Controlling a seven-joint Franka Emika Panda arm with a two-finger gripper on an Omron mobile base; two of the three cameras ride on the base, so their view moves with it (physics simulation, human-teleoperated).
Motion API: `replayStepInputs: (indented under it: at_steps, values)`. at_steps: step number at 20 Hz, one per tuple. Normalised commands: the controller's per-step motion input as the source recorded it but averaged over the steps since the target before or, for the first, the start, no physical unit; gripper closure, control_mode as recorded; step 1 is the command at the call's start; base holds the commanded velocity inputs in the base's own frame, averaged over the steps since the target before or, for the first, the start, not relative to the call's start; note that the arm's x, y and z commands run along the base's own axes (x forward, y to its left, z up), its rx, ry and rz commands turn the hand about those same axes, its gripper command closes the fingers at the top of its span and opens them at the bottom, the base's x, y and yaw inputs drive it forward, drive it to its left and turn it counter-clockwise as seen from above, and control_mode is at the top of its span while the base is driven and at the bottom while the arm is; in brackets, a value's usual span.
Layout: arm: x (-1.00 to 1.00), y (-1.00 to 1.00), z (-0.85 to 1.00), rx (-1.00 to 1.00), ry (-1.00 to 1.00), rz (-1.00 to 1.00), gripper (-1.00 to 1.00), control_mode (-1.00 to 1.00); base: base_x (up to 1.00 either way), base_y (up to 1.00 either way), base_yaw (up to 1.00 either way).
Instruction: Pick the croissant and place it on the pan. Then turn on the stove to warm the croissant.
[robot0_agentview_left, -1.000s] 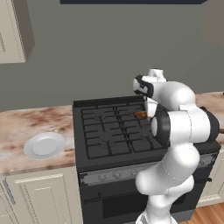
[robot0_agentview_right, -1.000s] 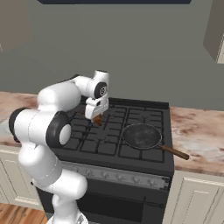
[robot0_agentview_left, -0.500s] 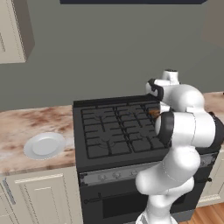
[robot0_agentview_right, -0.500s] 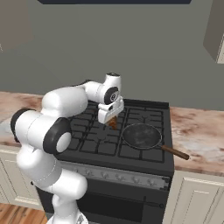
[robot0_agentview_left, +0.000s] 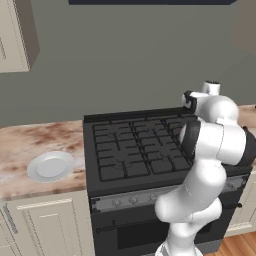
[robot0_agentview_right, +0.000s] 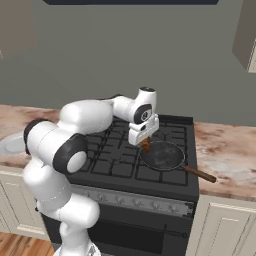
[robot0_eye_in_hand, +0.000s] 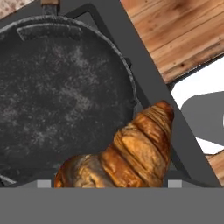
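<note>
One croissant (robot0_agentview_right: 145, 145) hangs pinched in the hand (robot0_agentview_right: 144, 142), just above the pan's (robot0_agentview_right: 162, 156) rim at its nine o'clock edge in the right base view (no writing or brand marks can be read anywhere). The pan sits on the stove (robot0_agentview_right: 115, 160); a white plate (robot0_agentview_left: 50, 166) lies on the worktop (robot0_agentview_left: 30, 145).

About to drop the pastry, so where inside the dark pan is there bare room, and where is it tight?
The round dark grey frying pan is bare across its whole floor. The golden-brown croissant, held in the gripper, hangs at the pan's near rim, by the black stove grates; that edge is crowded, unlike the side with the brown handle.
</note>
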Motion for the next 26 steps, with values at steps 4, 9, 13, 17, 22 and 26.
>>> replayStepInputs:
  at_steps: [4,9,13,17,22,26]
  values:
    - [0.10,-0.47,-0.18,0.00,-0.01,0.00,1.00,-1.00,0.00,0.00,0.00]
    - [0.09,-0.43,-0.25,0.00,0.00,0.00,1.00,-1.00,0.00,0.00,0.00]
    - [0.06,-0.31,-0.30,0.00,-0.02,0.00,1.00,-1.00,0.00,0.00,0.00]
    - [0.06,-0.21,-0.28,0.00,-0.01,0.00,1.00,-1.00,0.00,0.00,0.00]
    - [0.13,-0.13,-0.26,0.00,0.00,0.00,1.00,-1.00,0.00,0.00,0.00]
    - [0.22,-0.06,-0.33,0.00,0.00,0.00,1.00,-1.00,0.00,0.00,0.00]
